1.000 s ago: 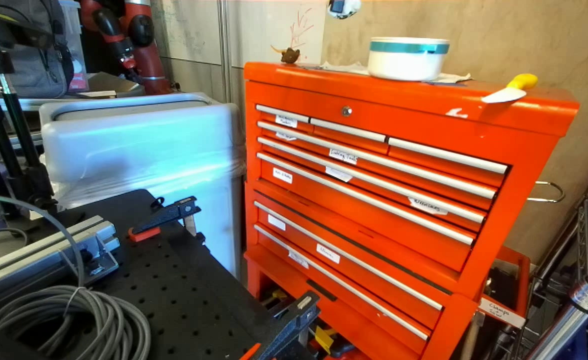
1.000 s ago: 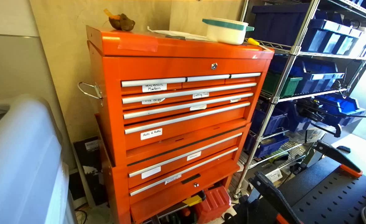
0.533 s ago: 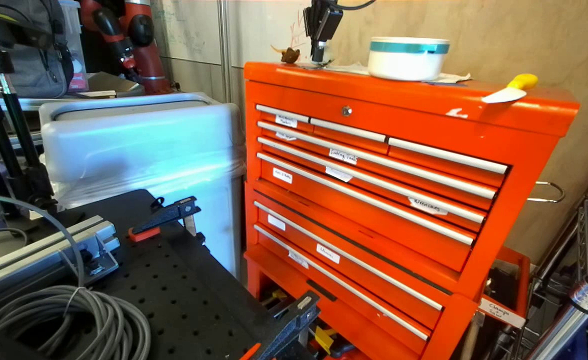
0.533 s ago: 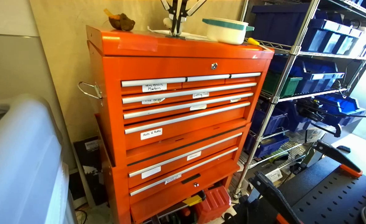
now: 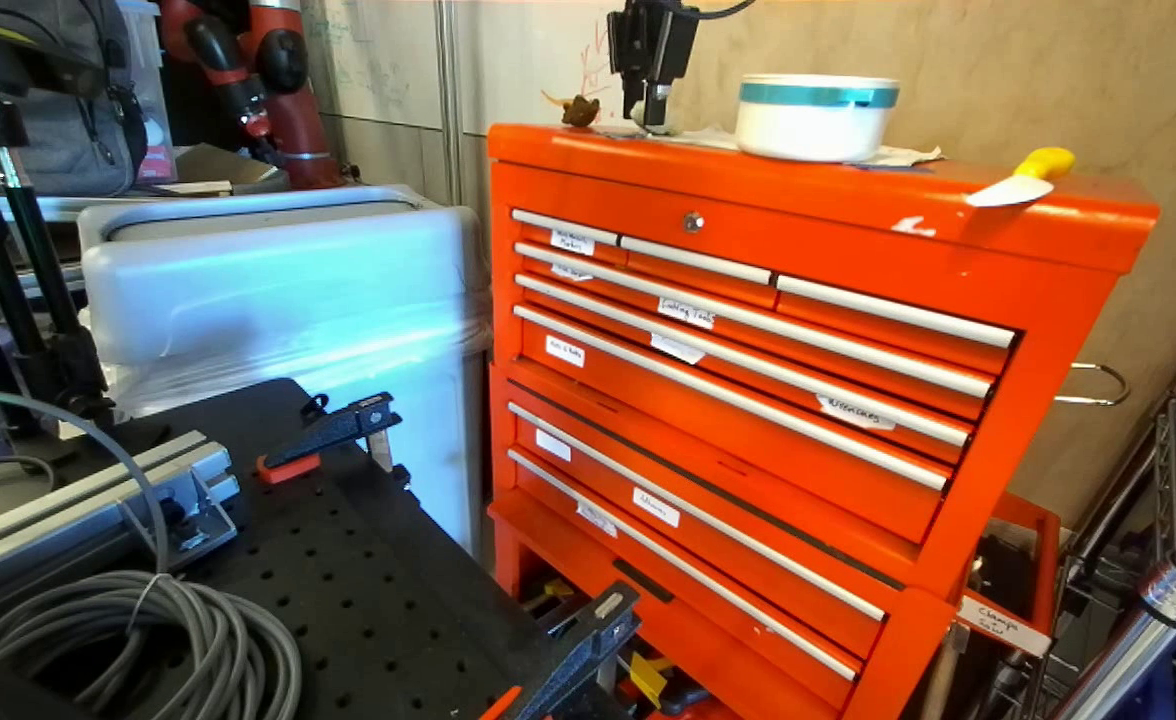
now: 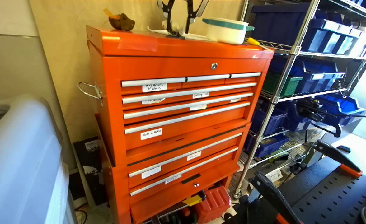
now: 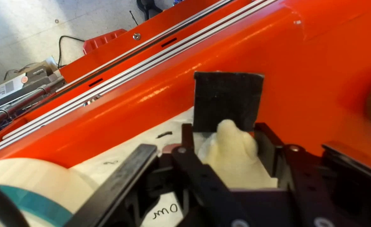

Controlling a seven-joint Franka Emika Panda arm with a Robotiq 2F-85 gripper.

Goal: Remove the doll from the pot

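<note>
The pot, whitish with a teal band, stands on the red tool chest in both exterior views (image 5: 813,135) (image 6: 225,35). Part of it shows at the lower left of the wrist view (image 7: 31,176). Its inside is hidden. A whitish, plush-looking doll is between my fingers in the wrist view (image 7: 232,157) and an exterior view (image 6: 177,28). It appears to be on the chest top, outside the pot. My gripper (image 7: 225,135) is open around the doll, fingers apart on either side of it. In both exterior views the fingertips (image 5: 645,122) (image 6: 179,33) are down at the chest top beside the pot.
A brown object with an orange part (image 5: 579,110) is near the chest's end. A yellow-handled tool (image 5: 1046,163) lies on the pot's other side. A white cloth or paper (image 7: 135,148) and a black square (image 7: 228,97) lie flat on the red chest top (image 7: 305,94).
One second ago a whitish thing hung high above the chest. Half a second ago my gripper was down at the chest top with fingers close together. Now the fingers are spread apart around the doll.
</note>
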